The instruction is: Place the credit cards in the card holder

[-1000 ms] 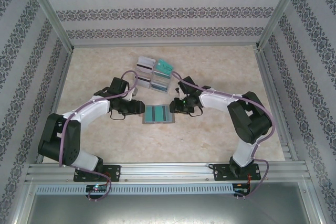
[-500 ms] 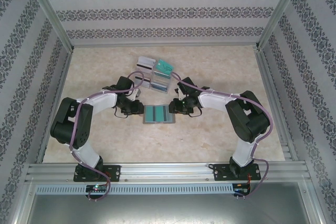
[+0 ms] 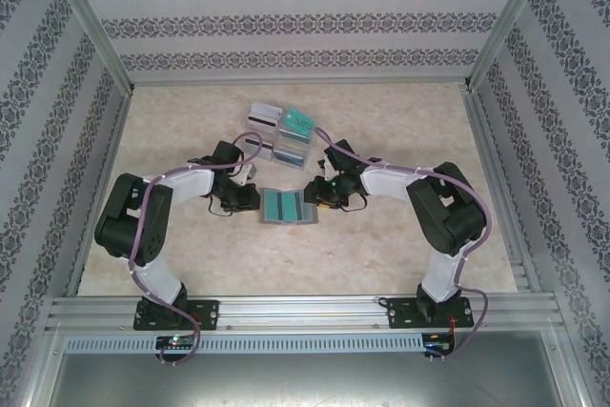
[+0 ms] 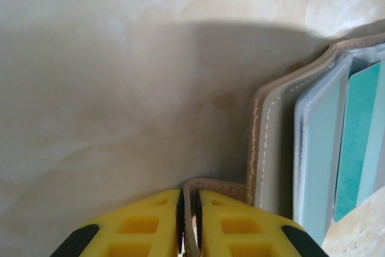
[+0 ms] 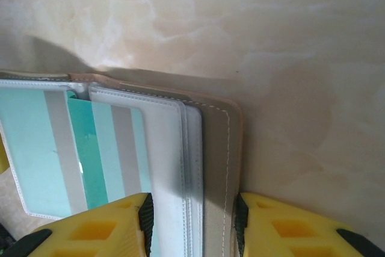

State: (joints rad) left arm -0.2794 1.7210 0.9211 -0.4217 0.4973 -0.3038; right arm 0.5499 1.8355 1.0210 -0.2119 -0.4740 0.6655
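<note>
Marble-patterned beige tabletop (image 3: 191, 264) spreads across the cell I am watching. It is closed in on three sides by pale wallpapered walls (image 3: 286, 26) with dark floral bands and framed by bare aluminium posts (image 3: 91, 26). A slotted aluminium rail (image 3: 305, 310) carries both arm bases at the near edge. The small flat grey bifold leather card holder (image 3: 288, 207) lies open near the middle of the table, between the two arms, with teal plastic credit cards (image 5: 90, 154) tucked into its bluish-grey pockets. My left gripper (image 4: 190, 195) has its yellow fingers drawn almost together, pinching the thin tan rim at the holder's left end. My right gripper (image 5: 192, 203) has its yellow fingers part-way apart with the holder's stitched right flap between them; I cannot tell whether they press on it. Just beyond the holder, farther from the bases, sits a clear plastic four-compartment tray (image 3: 279, 132) holding more cards, among them a white-grey card (image 3: 262, 114) with a dark stripe and a teal card (image 3: 299, 121). Any print on those cards is too small for me to read.
</note>
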